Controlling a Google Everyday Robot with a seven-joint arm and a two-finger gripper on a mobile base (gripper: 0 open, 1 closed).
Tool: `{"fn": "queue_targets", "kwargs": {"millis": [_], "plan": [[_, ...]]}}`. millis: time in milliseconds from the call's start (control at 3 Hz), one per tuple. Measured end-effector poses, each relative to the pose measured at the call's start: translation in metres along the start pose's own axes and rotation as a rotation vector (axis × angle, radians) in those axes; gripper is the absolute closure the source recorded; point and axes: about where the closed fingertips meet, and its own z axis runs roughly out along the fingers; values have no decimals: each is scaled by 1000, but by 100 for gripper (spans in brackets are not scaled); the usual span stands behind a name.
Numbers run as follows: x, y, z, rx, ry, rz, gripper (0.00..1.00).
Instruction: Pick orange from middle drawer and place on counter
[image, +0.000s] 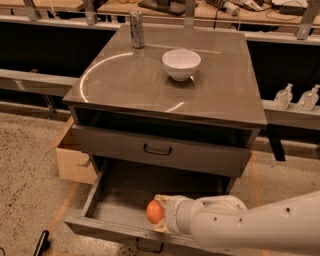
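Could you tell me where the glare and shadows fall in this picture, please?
Camera view: glare sits on the glossy counter, as a pale arc and a faint reflection under the white bowl; the gap beneath the counter is in deep shadow; the middle drawer is dim at its back; the orange, held in the gripper over the drawer's front, is brightly lit.
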Motion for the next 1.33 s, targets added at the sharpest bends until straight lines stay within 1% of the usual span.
{"fn": "queue_targets", "kwargs": {"millis": [333,667,1000,1333], "plan": [[-11,9,-71,110,36,81,100],[-20,0,-115,198,72,102,100],[-24,-16,-155,282,107,77,100],[-23,-36,-196,349,167,9,100]]}}
